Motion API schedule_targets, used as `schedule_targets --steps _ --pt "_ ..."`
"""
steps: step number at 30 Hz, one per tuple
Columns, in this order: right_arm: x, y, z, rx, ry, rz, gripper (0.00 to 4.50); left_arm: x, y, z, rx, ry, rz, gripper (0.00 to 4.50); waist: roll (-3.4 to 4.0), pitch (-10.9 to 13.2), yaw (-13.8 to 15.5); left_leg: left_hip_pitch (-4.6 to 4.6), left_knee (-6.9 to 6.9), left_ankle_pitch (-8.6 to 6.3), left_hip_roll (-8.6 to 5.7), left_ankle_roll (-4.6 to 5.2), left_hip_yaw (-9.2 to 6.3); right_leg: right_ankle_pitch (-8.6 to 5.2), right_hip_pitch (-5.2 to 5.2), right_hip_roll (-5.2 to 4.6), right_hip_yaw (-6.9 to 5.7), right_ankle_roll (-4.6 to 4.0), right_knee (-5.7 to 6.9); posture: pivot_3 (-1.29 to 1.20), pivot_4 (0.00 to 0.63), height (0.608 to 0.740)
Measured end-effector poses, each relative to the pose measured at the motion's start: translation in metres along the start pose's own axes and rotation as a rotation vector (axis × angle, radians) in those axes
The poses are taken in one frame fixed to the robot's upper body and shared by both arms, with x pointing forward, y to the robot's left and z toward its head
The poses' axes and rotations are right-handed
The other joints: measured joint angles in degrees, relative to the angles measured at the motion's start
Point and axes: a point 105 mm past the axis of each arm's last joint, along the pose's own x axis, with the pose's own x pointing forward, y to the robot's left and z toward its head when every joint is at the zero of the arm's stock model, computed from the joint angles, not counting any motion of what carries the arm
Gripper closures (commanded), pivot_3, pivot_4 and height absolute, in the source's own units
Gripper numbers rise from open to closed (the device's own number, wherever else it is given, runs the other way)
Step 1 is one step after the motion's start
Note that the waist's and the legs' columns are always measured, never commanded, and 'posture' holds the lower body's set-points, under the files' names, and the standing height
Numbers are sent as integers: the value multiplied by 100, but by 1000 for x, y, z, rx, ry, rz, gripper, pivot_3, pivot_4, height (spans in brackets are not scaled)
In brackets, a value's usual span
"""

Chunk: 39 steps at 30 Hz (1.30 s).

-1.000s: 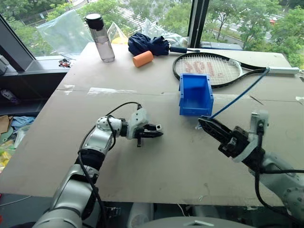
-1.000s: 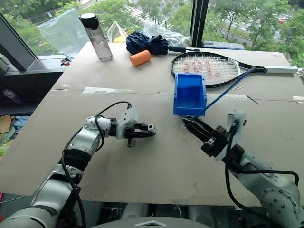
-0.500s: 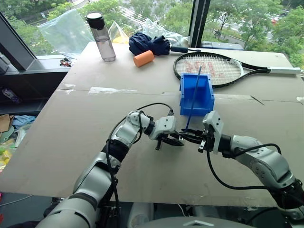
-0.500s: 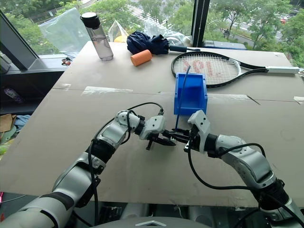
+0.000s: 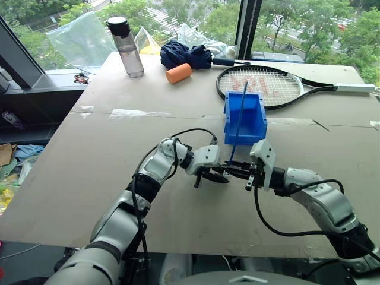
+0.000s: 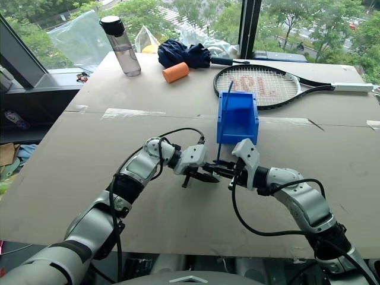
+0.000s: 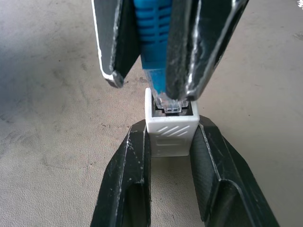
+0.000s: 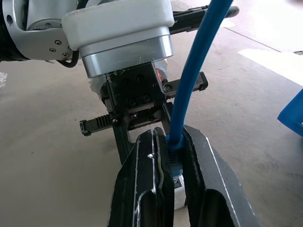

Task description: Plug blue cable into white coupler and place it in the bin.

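Note:
Over the middle of the table my two grippers meet tip to tip. My left gripper [image 5: 217, 177] is shut on the white coupler [image 7: 170, 133], a small block with its socket facing the other hand. My right gripper [image 5: 234, 172] is shut on the ribbed boot of the blue cable [image 7: 151, 38]. The cable's clear plug [image 7: 168, 101] sits at the mouth of the socket, partly inside. From the right fingers [image 8: 151, 189] the blue cable [image 5: 240, 113] rises steeply and leans over the bin [image 5: 252, 134], which stands just behind both hands.
A tennis racket [image 5: 261, 86] lies behind the bin. Farther back are an orange foam cylinder [image 5: 178, 73], a folded dark umbrella [image 5: 185, 55] and a water bottle [image 5: 126, 47]. The table's front edge runs close below my arms.
A second ago the grippers were apart and the cable trailed off to the right. Both hands have come together at the centre, and the cable now stands up over the bin.

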Motion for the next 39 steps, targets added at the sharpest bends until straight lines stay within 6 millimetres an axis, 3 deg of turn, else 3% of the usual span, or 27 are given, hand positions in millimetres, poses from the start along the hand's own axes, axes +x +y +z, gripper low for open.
schedule_targets --steps 14,16,18,20,22,25,26,28,30,32,34,35,36,39 --pt "4 7 -8 -231 90 29 4500 1 -1 0 -15 4 4 3956 1 -7 1 4 1 0 0 0 -1 4 2 1 0 7 2 0 150 740" --pt "3 6 -7 -216 71 12 4500 0 -2 0 -42 2 10 2922 1 -8 0 4 0 0 1 0 -2 4 2 2 0 7 2 0 150 740" --pt "4 5 -5 -119 17 -16 4500 -4 -5 12 -78 -80 16 1994 2 -6 -6 3 0 0 4 0 -3 5 2 3 -2 8 5 0 150 740" --pt "0 -1 -1 -22 -22 -57 4500 -15 -3 24 -101 -140 74 1375 5 -5 -5 3 2 0 5 0 -3 6 1 3 -1 9 7 0 150 740" --pt "-10 -19 22 85 -124 -129 4500 -40 -10 32 -163 -226 203 455 15 0 -119 5 2 0 11 0 -1 7 1 1 4 11 12 0 150 740" --pt "-35 -51 72 85 -241 -221 4500 -63 -24 35 -257 -308 341 455 20 1 -154 12 -1 0 13 -1 -17 8 5 0 -6 12 14 0 150 740" --pt "-34 -59 86 84 -250 -217 4500 -67 -28 35 -287 -334 394 455 19 0 -149 14 -1 0 13 -1 -16 8 7 2 -10 12 14 0 150 740" --pt "-28 -80 106 98 -226 -230 4500 -72 -34 38 -328 -378 494 455 20 1 -158 20 -1 0 13 -1 -12 8 9 1 -9 11 15 0 150 740" --pt "-26 -102 113 144 -199 -272 4500 -75 -35 41 -336 -394 560 455 18 0 -134 19 -1 0 10 -1 -15 8 10 1 -12 9 15 0 150 740" --pt "-20 -127 114 209 -140 -314 3644 -81 -35 47 -330 -398 639 403 18 0 -106 15 -3 0 7 -1 -14 8 10 -1 -13 9 9 0 150 740" --pt "-14 -137 110 233 -102 -317 2955 -83 -34 51 -322 -399 669 403 18 0 -110 13 -6 0 4 -1 -7 8 10 -4 -10 9 4 0 150 740" --pt "-9 -145 103 254 -68 -314 2263 -84 -34 56 -310 -399 696 403 19 0 -124 12 -8 0 2 -1 -1 9 9 -7 -7 10 1 0 150 740" --pt "-8 -147 101 259 -62 -318 2114 -84 -34 58 -306 -400 702 403 19 0 -125 10 -10 0 2 -1 -1 9 8 -8 -7 10 1 0 150 740" --pt "-10 -154 96 253 -53 -329 719 -85 -33 62 -318 -406 737 403 19 0 -121 5 -10 0 1 -1 -3 9 5 -10 -9 11 1 0 150 740"
